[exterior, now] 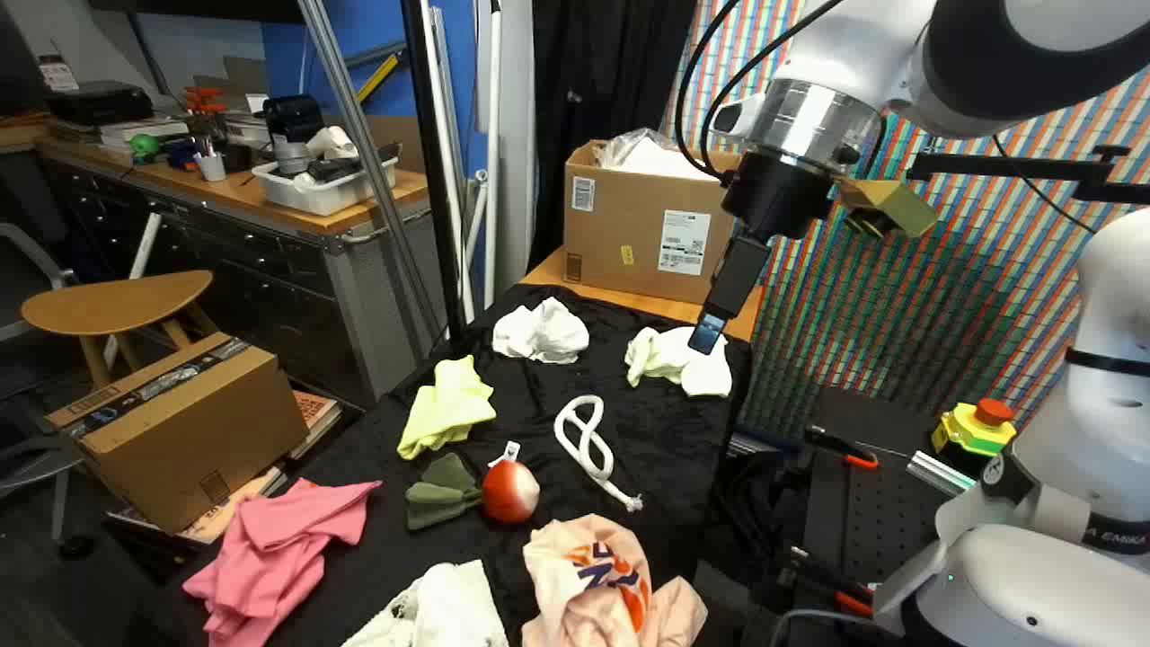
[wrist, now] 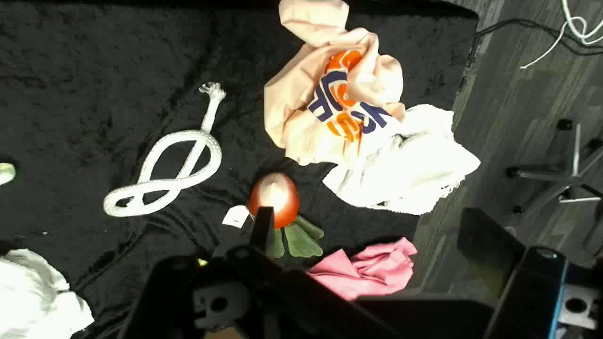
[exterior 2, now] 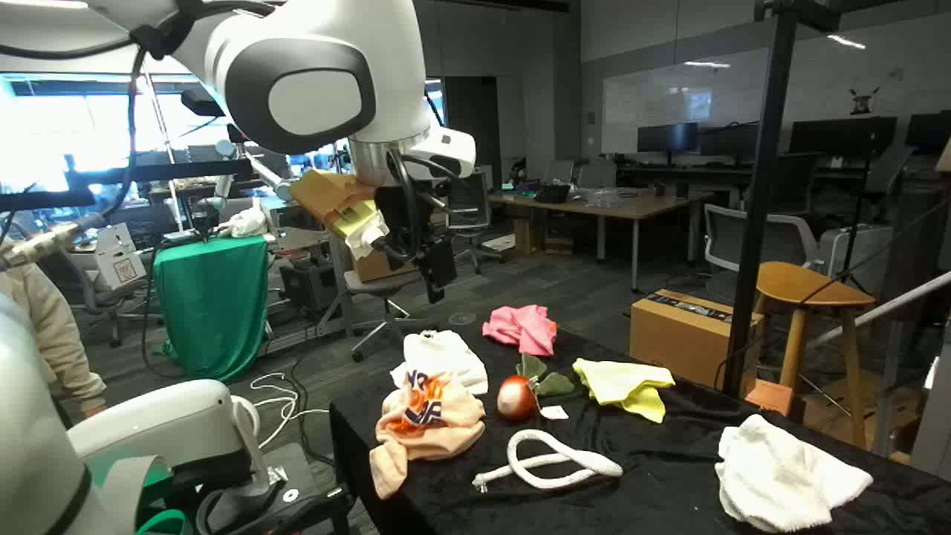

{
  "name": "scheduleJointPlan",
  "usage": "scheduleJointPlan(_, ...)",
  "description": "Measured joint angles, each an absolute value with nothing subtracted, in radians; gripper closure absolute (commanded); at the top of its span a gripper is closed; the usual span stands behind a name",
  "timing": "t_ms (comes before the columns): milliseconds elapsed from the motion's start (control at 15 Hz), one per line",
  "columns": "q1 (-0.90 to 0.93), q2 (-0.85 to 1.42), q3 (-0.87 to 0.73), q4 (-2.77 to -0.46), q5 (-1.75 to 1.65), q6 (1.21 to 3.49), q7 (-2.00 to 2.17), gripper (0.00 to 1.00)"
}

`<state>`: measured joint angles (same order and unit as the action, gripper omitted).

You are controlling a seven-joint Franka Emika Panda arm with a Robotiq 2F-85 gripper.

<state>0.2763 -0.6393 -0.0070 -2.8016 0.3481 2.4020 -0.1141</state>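
My gripper (wrist: 374, 223) is open and empty, its two black fingers wide apart. It hangs in the air above the black-covered table in both exterior views (exterior: 708, 332) (exterior 2: 437, 286). In the wrist view its left finger overlaps a red-and-white onion-shaped toy (wrist: 273, 193) with green leaves and a tag. A pink cloth (wrist: 372, 270) shows between the fingers. A white rope (wrist: 188, 174) lies looped beside the toy. A peach cloth (wrist: 330, 94) with orange and navy print touches a white cloth (wrist: 410, 165). A yellow cloth (exterior: 447, 406) lies near the toy.
Two more white cloths (exterior: 541, 332) (exterior: 674, 359) lie at the table end near a cardboard box (exterior: 638, 225). Another box (exterior: 189, 431) and a wooden stool (exterior 2: 810, 286) stand beside the table. A dark upright post (exterior 2: 761, 193) rises at the table's edge.
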Motion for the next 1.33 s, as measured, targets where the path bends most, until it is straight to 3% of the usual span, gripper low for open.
scheduleJointPlan(733,0.260,-0.616,-0.001,-2.780,0.335,2.408,-0.108,0.00)
scheduleJointPlan(1333,0.090,-0.506,-0.029,-2.778,0.264,2.566,-0.081,0.00)
